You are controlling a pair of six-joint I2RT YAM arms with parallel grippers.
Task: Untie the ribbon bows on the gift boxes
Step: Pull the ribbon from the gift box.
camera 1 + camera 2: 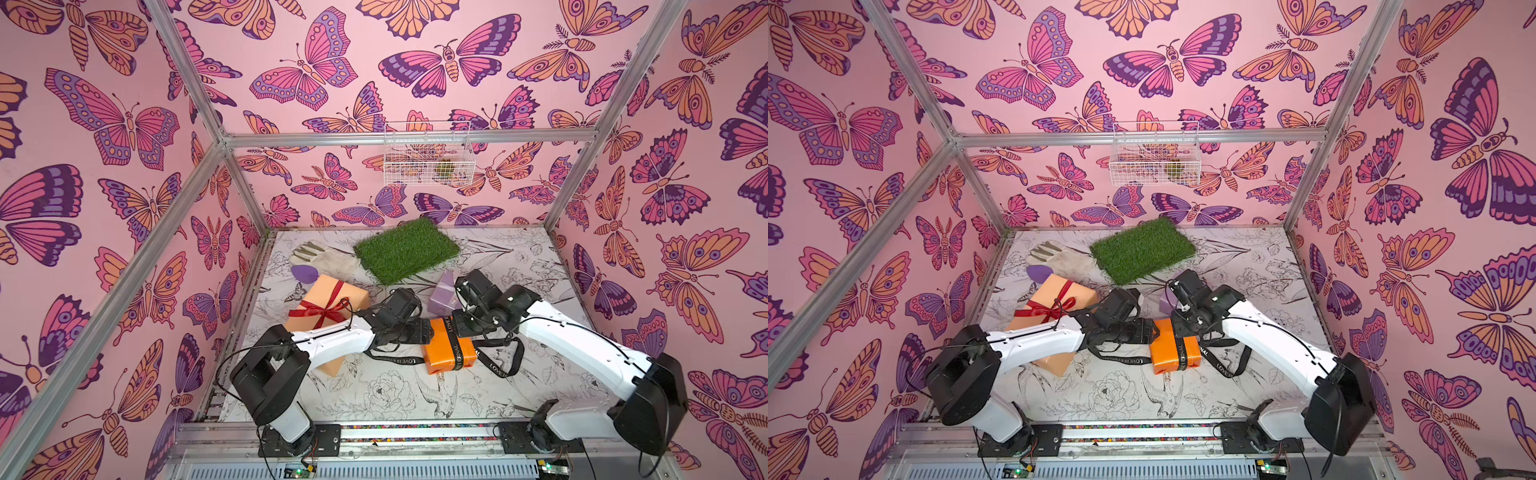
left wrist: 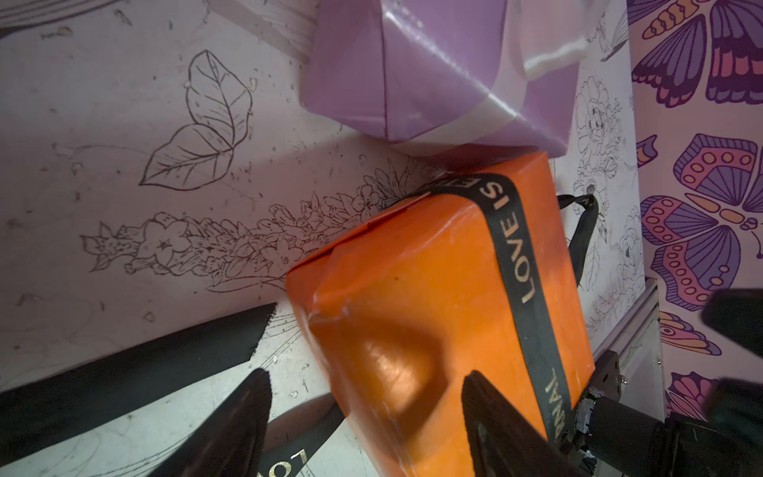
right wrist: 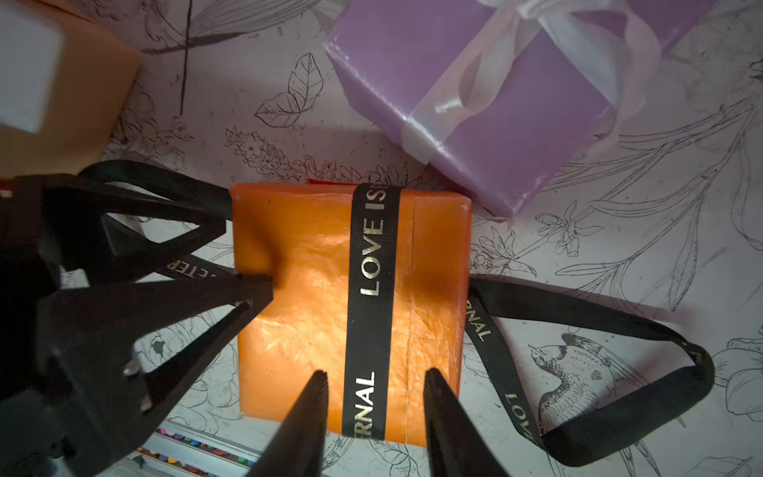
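Floral tabletop (image 1: 374,395). Right gripper (image 3: 375,371) spread astride black ribbon (image 3: 371,256) on orange box (image 3: 297,289); left gripper (image 2: 363,373) spread at box end. Risk: pinch snags paper, box drags.

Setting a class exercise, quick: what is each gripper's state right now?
Left gripper: open, astride a corner of the orange box, no grip seen.
Right gripper: open, holding nothing, above the black ribbon.

"LOVE IS ETERNAL" rptd on blk ribbon (image 3: 371,289) round orange box (image 3: 297,268).
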